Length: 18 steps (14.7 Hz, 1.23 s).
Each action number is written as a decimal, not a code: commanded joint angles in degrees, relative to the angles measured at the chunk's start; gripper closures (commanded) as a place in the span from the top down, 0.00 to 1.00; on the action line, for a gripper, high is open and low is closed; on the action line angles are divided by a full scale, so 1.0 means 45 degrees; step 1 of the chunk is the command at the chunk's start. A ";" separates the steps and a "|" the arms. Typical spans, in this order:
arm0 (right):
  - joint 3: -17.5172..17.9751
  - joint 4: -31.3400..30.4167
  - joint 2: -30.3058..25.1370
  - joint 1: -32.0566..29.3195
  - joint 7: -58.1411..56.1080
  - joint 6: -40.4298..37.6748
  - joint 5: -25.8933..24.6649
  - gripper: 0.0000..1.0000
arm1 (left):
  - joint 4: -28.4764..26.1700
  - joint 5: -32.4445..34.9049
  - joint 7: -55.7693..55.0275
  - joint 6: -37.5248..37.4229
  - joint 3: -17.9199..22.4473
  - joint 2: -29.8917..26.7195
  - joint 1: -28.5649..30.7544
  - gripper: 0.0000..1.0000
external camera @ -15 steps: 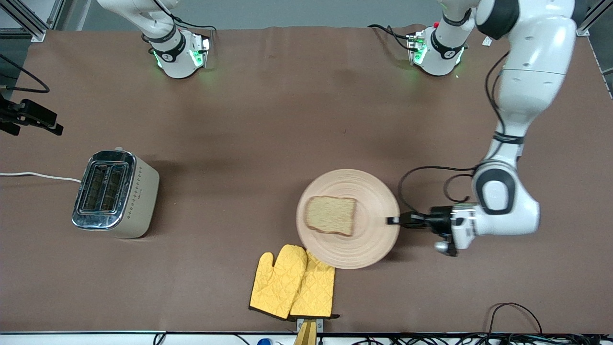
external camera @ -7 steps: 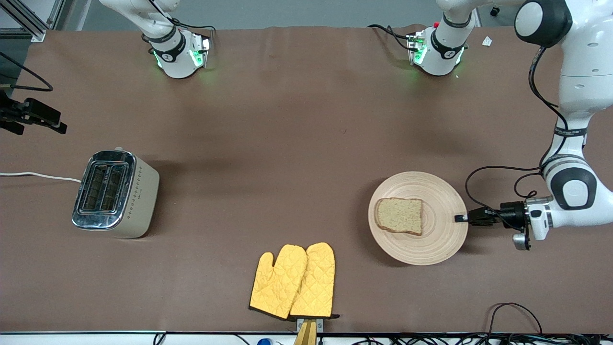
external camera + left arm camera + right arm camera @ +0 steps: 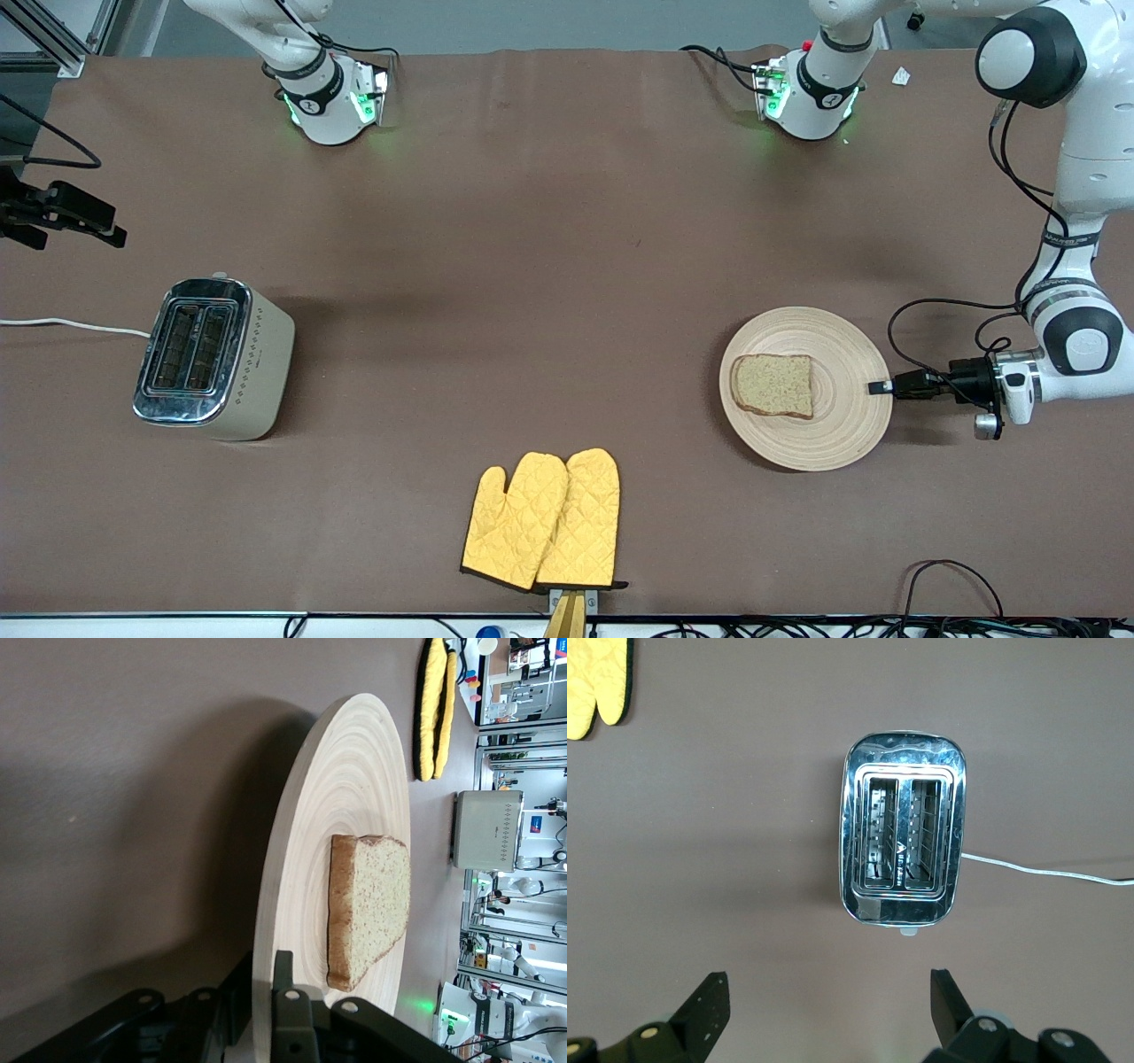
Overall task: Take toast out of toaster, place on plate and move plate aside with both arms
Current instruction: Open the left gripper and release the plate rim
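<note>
The round pale wooden plate [image 3: 833, 434] lies on the brown table toward the left arm's end. The toast [image 3: 772, 385] lies flat on it, near its middle. My left gripper [image 3: 880, 387] is shut on the plate's rim at the side toward the left arm's end. The left wrist view shows one finger above and one below the rim of the plate [image 3: 354, 780], with the toast [image 3: 372, 904] close to my left gripper [image 3: 263, 979]. My right gripper [image 3: 830, 1001] is open and empty, high over the table by the toaster [image 3: 904, 850], and shows at the front view's edge [image 3: 108, 227].
The chrome and beige toaster [image 3: 213, 357] stands toward the right arm's end, slots empty, its white cord [image 3: 71, 326] trailing off the table. Two yellow quilted oven mitts [image 3: 545, 521] lie near the front edge. Black cables [image 3: 952, 576] lie by the front corner.
My left gripper has pulled the plate with the toast toward the left arm's end, away from the mitts. The right gripper has barely moved.
</note>
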 commanded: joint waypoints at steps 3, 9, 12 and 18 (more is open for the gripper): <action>0.0293 0.0165 0.0044 -0.0278 0.0175 -0.0181 -0.0195 1.00 | 0.0180 0.0216 -0.0010 -0.0415 -0.0122 0.0043 0.0141 0.43; 0.0293 0.0165 0.0044 -0.0297 0.0175 -0.0162 -0.0195 1.00 | 0.1506 0.3609 -0.1104 -0.0434 -0.0219 -0.0931 0.0141 1.00; 0.0293 0.0184 0.0044 -0.0297 0.0195 -0.0142 -0.0175 1.00 | 0.1878 0.5991 -0.1940 -0.0434 -0.0278 -0.2471 -0.0540 1.00; 0.0273 0.0184 0.0063 -0.0317 0.0136 -0.0123 -0.0175 1.00 | 0.1821 0.8670 -0.4538 -0.0939 -0.0239 -0.5734 -0.2630 1.00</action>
